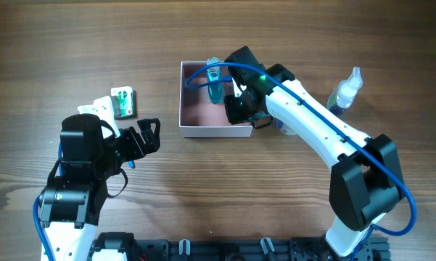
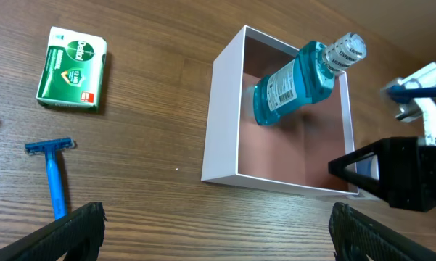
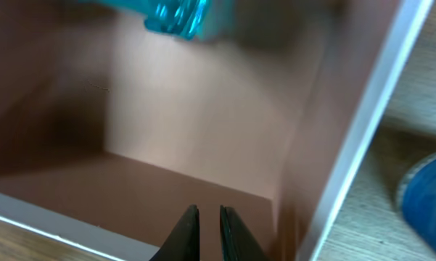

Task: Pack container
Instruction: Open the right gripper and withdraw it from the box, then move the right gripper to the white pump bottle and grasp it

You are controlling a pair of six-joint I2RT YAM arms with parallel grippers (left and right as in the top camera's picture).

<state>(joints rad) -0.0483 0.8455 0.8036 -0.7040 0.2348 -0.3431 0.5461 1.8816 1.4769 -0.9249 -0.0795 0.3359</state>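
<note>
The container (image 2: 223, 116), white-walled with a dusty-pink inside, sits on the wooden table (image 1: 225, 188) at centre.

A blue mouthwash bottle (image 2: 294, 87) with a ribbed white cap leans tilted inside it, cap resting near the far wall. The print on its white label is too small to read.

The right gripper (image 3: 208, 217) is over the container's interior. Its fingers are almost together and nothing is between them.

The left gripper (image 1: 151, 136) is well to the left of the container, with its jaws spread wide and empty.

- Green-and-white soap box (image 2: 72, 67): reads "Dettol"; the smaller print is illegible.
- Blue razor (image 2: 54, 177): lies near it on the table.
- Spray bottle (image 1: 346, 90): stands to the right of the container.
</note>
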